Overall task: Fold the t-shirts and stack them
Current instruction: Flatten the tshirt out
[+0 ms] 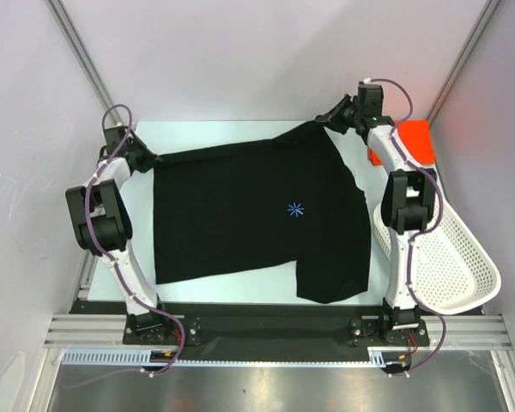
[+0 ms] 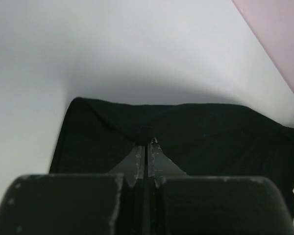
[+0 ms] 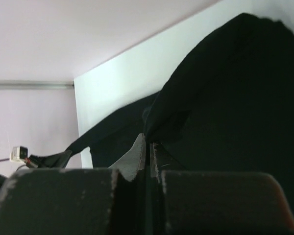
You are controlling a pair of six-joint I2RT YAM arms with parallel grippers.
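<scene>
Tabletop (image 1: 232, 133): black shirt (image 1: 240, 215) stretched between left hand (image 1: 150, 160) and right hand (image 1: 325, 121).

Cam 1, top ext.: fixed high, behind arm bases (image 1: 146, 328), looks down & fwd over whole bench (image 1: 206, 136).
Cam 2, L wrist: low, close behind left tool (image 2: 147, 143), faces along bench over black shirt (image 2: 210, 132).
Cam 3, R wrist: close behind right tool (image 3: 148, 142), cloth v. near, fills right half.
Shared by all 3: black shirt, bench top.

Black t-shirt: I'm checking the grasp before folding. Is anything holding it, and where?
The black t-shirt: left gripper pinches its far left corner, right gripper its far right corner.
</scene>
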